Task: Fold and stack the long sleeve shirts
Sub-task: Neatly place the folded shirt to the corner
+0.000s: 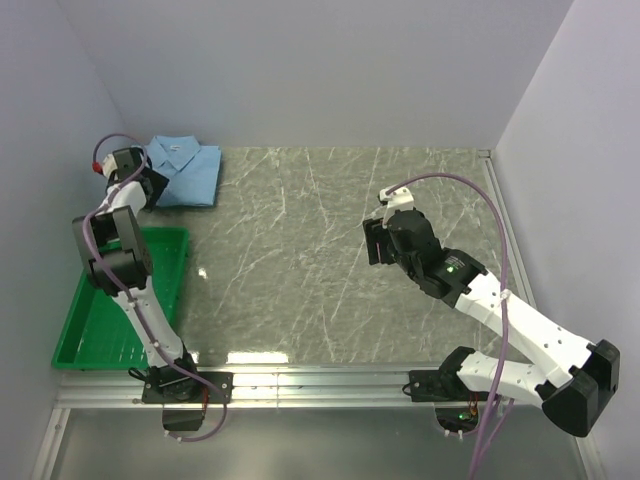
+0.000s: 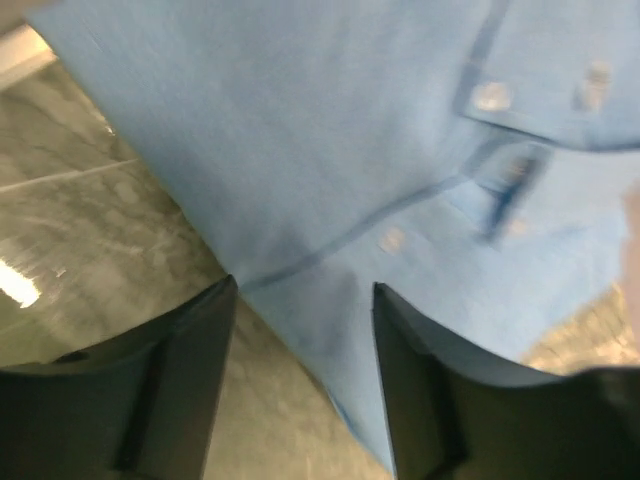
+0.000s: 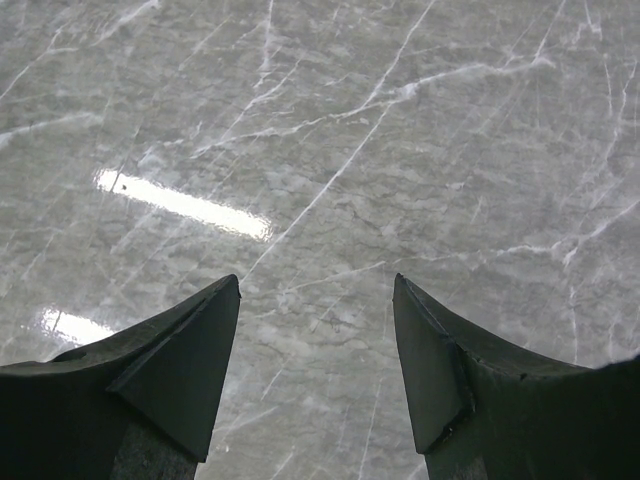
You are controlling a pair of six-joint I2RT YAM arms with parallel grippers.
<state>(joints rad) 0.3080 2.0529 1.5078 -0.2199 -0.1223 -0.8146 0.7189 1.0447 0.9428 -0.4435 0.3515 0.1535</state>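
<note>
Folded light blue shirt [image 1: 188,172] lies at far left corner of table [image 1: 300,300], collar to far side. Left gripper [image 2: 304,288] hovers at its left edge, jaws part-open, nothing pinched. Right gripper [image 3: 317,285], jaws wide, well apart to the right. Left arm is nearer.

Light blue collared shirt [image 1: 188,172] lies folded at the far left corner of the marble table [image 1: 300,270]. Left gripper [image 1: 148,186] is at the shirt's left edge. Green tray [image 1: 75,340] lies near left, crossed by the left arm. Right gripper [image 1: 372,242] hangs over bare marble, well apart from the shirt.
</note>
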